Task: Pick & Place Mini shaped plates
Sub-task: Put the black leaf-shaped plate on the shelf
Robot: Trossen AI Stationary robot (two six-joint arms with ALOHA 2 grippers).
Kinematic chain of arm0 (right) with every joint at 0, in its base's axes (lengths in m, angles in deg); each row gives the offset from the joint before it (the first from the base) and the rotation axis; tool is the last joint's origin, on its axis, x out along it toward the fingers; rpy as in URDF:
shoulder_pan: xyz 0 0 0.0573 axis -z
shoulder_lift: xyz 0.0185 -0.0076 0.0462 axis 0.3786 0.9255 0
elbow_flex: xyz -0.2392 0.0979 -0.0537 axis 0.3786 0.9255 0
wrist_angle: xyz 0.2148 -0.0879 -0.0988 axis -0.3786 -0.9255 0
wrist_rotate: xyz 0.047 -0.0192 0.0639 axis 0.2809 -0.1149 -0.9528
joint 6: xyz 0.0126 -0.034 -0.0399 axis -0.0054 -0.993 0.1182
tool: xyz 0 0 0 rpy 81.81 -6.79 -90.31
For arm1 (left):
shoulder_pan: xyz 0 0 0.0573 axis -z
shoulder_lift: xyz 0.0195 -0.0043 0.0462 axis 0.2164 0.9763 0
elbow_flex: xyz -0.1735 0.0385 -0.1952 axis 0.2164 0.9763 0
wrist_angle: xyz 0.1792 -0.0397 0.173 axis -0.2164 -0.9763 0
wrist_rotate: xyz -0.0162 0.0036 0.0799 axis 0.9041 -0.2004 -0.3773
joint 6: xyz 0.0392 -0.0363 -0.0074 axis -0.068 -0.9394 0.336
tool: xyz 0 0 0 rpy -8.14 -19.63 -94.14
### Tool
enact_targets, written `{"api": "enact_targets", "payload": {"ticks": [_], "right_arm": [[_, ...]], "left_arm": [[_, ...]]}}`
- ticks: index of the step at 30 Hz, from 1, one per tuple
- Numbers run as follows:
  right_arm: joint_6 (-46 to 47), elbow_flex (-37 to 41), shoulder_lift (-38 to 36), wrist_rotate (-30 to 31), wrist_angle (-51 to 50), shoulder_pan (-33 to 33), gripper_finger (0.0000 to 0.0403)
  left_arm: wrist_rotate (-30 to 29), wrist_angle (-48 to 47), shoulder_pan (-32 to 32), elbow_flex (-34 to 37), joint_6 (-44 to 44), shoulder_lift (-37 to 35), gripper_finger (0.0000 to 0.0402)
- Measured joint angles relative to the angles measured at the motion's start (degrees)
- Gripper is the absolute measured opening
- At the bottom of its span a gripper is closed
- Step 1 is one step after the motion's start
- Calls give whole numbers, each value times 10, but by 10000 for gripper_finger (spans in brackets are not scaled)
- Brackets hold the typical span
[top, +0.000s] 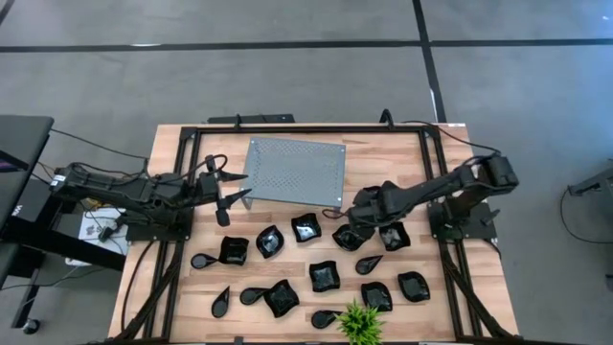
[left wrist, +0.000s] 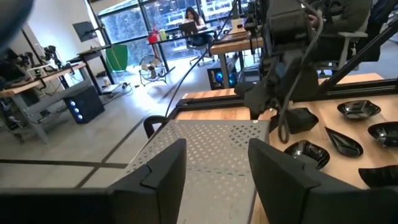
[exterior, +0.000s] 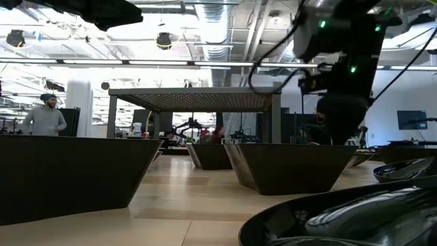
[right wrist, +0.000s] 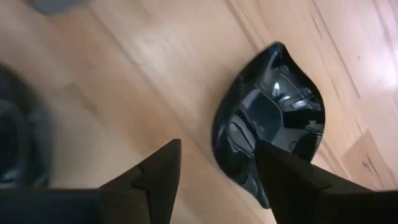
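right gripper (right wrist: 214,171) | fingers apart | over plate (right wrist: 268,118), 1 finger at its rim

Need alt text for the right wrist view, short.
The right gripper, fingers open, hovers over a glossy black leaf-shaped mini plate on the light wooden table, one finger over the plate's rim.
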Motion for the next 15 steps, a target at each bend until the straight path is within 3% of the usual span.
{"api": "enact_targets", "payload": {"ticks": [8, 11, 15], "right_arm": [[-23, 0, 70, 2, -15, 29, 176], [-4, -4, 80, 7, -17, 40, 125], [-16, -6, 71, -25, -39, 50, 21]], "left_arm": [[0, 1, 0, 0, 0, 0, 176], [0, 1, 0, 0, 0, 0, 176], [0, 1, 0, 0, 0, 0, 176]]}}
